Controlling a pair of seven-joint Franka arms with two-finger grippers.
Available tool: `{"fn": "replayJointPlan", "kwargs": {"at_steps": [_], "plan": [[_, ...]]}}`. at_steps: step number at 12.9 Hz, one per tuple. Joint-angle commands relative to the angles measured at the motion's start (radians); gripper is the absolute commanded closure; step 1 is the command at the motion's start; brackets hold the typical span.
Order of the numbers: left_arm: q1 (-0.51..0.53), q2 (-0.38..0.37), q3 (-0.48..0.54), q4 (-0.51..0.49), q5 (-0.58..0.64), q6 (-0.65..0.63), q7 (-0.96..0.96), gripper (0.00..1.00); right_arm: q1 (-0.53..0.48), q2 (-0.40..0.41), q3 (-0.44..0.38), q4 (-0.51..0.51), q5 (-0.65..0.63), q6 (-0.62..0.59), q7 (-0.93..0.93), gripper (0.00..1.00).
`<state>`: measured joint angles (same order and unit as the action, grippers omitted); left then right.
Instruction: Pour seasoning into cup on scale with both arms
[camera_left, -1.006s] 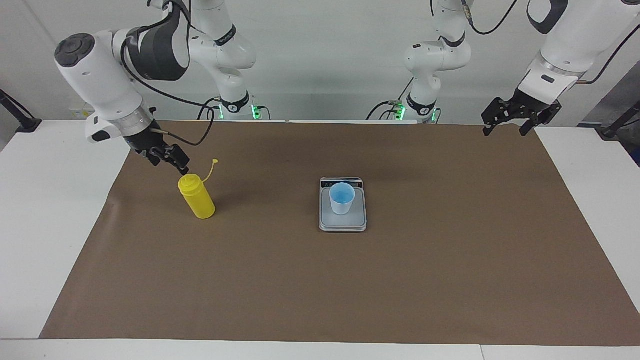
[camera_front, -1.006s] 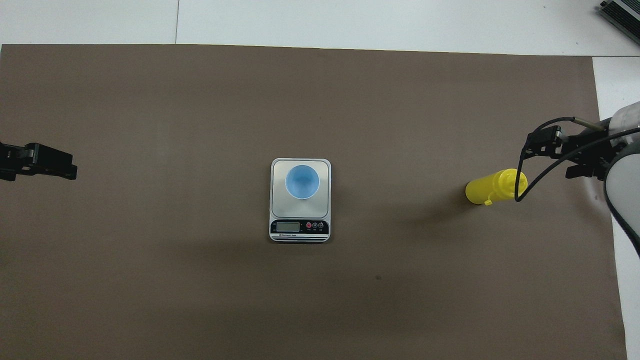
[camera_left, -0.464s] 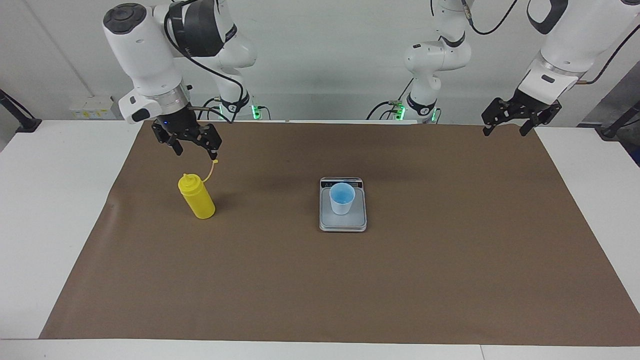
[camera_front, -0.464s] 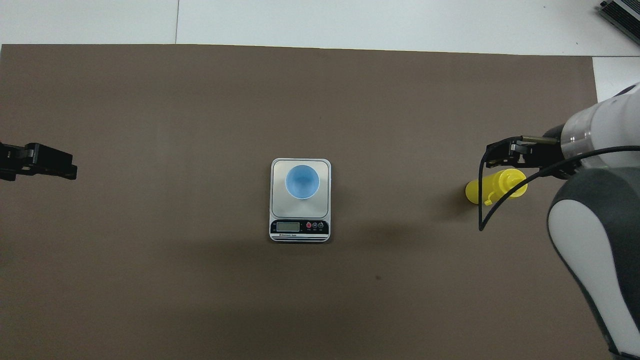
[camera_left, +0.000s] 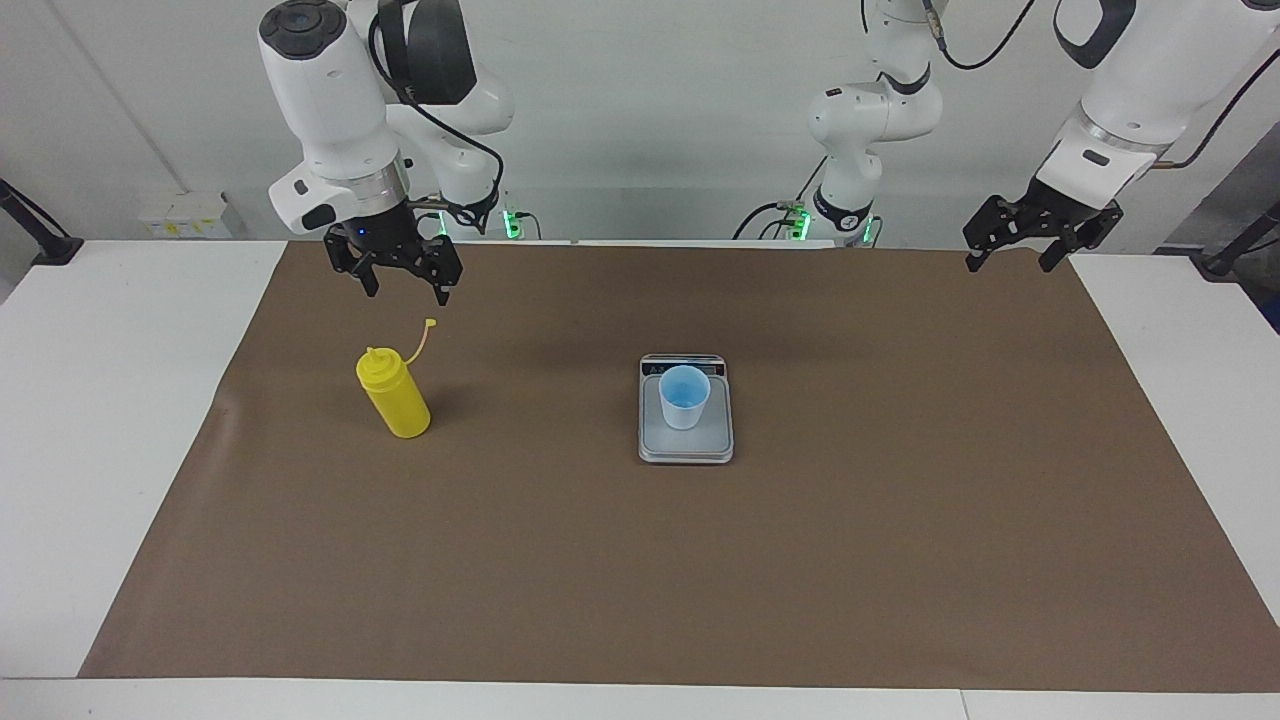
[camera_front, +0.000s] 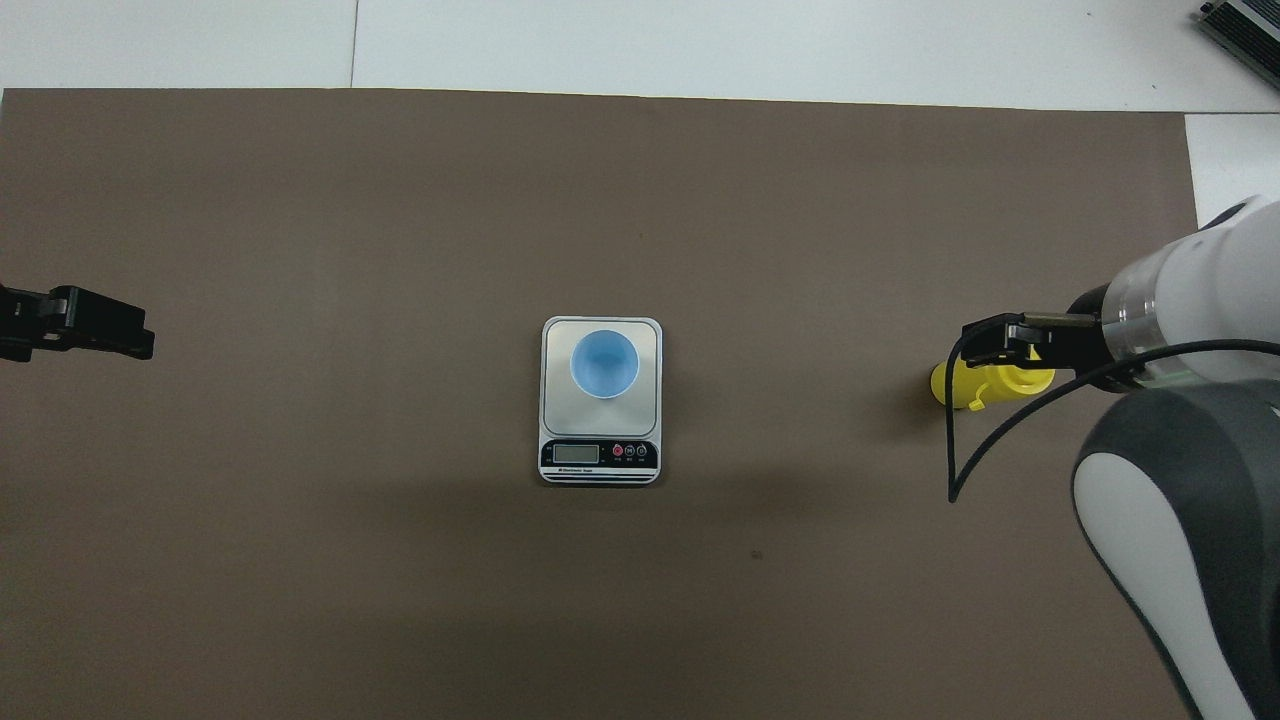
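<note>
A: Where is the seasoning?

B: The yellow seasoning bottle (camera_left: 395, 397) stands upright on the brown mat (camera_left: 640, 560) that covers the desk (camera_left: 110, 400), toward the right arm's end and about midway between the mat's edge by the robots and its outer edge. Its small cap (camera_left: 431, 323) sticks up beside the nozzle on a thin tether.

A: And the cup?

B: The light blue cup (camera_left: 684, 396) sits upright on the scale (camera_left: 686, 445), in the middle of the mat. The scale's dark display strip (camera_front: 600, 455) lies along its short edge on the robots' side, and the cup stands on the plate's half away from that strip.

A: Is anything being held?

B: No. The right gripper (camera_left: 396, 283) hangs in the air above the mat, over the bottle and clear of it, its fingers spread and pointing down. In the overhead view it covers part of the bottle.

A: The other arm?

B: The left gripper (camera_left: 1010, 255) waits, spread and empty, over the mat at the left arm's end, well apart from the scale.
</note>
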<state>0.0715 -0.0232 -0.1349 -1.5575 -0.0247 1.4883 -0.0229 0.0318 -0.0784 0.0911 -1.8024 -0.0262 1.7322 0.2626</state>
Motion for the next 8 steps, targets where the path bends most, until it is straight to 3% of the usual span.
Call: {"fn": "replayJointPlan", "kwargs": {"at_steps": [1, 8], "plan": [[0.010, -0.015, -0.006, -0.015, 0.014, -0.010, -0.009, 0.00, -0.027, -0.012, -0.002, -0.009, 0.006, 0.015, -0.048, 0.00], [0.010, -0.015, -0.006, -0.015, 0.014, -0.010, -0.009, 0.00, -0.035, -0.012, -0.004, 0.017, 0.038, -0.014, -0.092, 0.00]]}}
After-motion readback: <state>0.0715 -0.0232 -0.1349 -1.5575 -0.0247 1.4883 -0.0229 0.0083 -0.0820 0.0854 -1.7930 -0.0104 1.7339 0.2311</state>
